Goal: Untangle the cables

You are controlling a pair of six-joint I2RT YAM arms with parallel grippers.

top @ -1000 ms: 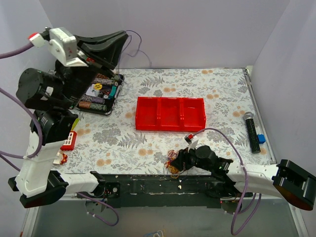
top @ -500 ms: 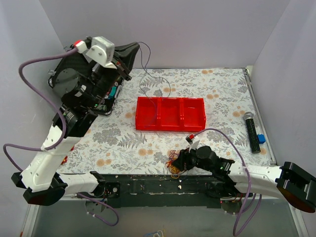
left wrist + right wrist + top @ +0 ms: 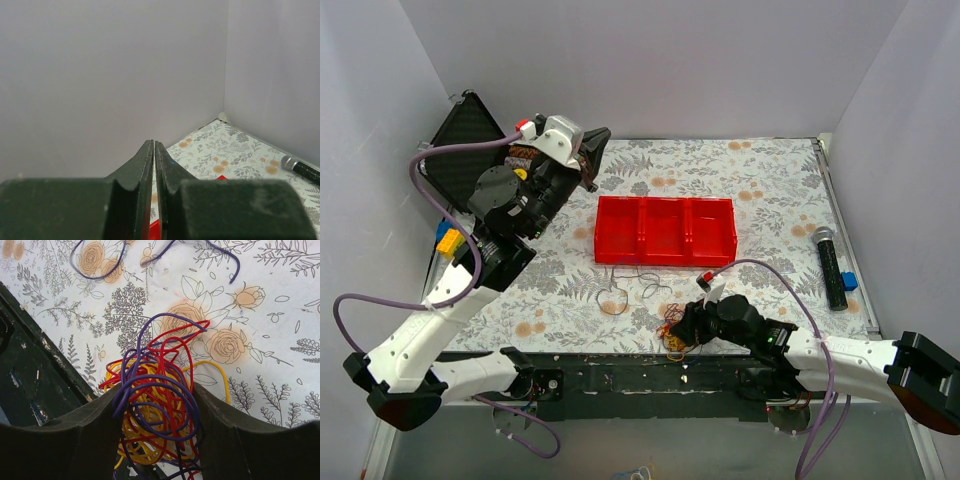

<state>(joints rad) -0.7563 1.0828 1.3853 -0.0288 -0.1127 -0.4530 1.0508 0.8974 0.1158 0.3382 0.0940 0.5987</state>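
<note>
The cables are a wiry bunch (image 3: 670, 335) of yellow, red and purple strands at the table's near edge. My right gripper (image 3: 682, 328) lies low on the table and is part open around the bunch. In the right wrist view the bunch (image 3: 155, 400) fills the gap between the two fingers of that gripper (image 3: 157, 390). One loose purple strand (image 3: 620, 290) lies on the table in front of the red tray; it also shows in the right wrist view (image 3: 100, 275). My left gripper (image 3: 595, 150) is raised over the far left of the table, shut and empty, as its own view (image 3: 154, 145) shows.
A red three-compartment tray (image 3: 665, 230) sits mid-table. An open black case (image 3: 460, 130) stands at the far left behind the left arm. A black microphone (image 3: 830, 265) and a small blue block (image 3: 849, 281) lie at the right edge.
The left arm has swung down and toward the middle. The purple strand that hung from its gripper now lies on the table in front of the tray. The right arm has stayed put.
</note>
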